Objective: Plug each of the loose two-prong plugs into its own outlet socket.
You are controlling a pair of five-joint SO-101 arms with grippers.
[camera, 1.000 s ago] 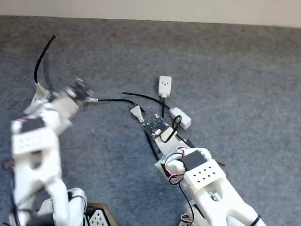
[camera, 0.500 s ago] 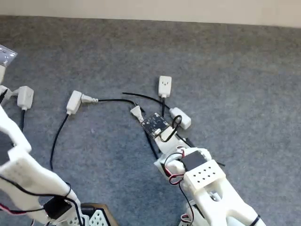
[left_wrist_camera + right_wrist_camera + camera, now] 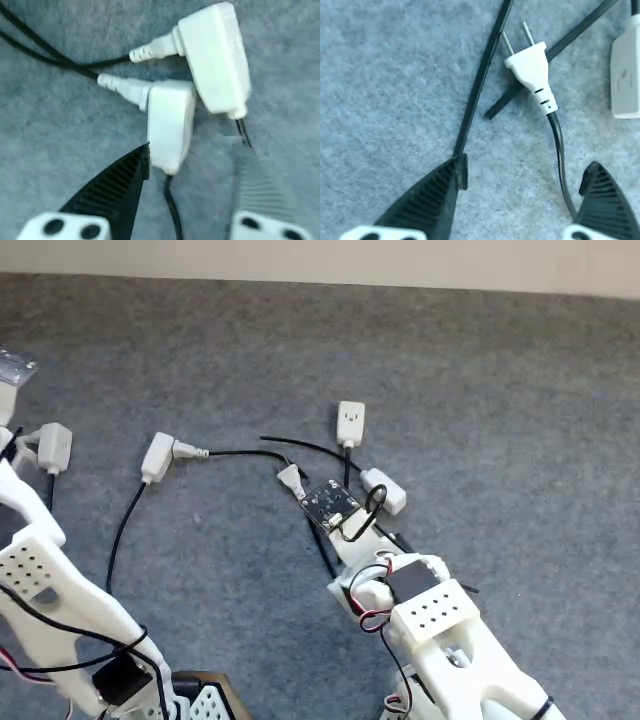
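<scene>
Two-prong plug (image 3: 532,70) loose ahead of wide-open right gripper (image 3: 526,172); left gripper (image 3: 194,155) apart, fingertip (image 3: 134,167) beside outlet socket (image 3: 170,120)

High camera looks down; close right wrist camera shares plug (image 3: 289,480).

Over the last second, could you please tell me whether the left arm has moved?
Yes. The left arm swung leftward in the high view, away from the white adapter it was hovering over, which stayed put.
</scene>
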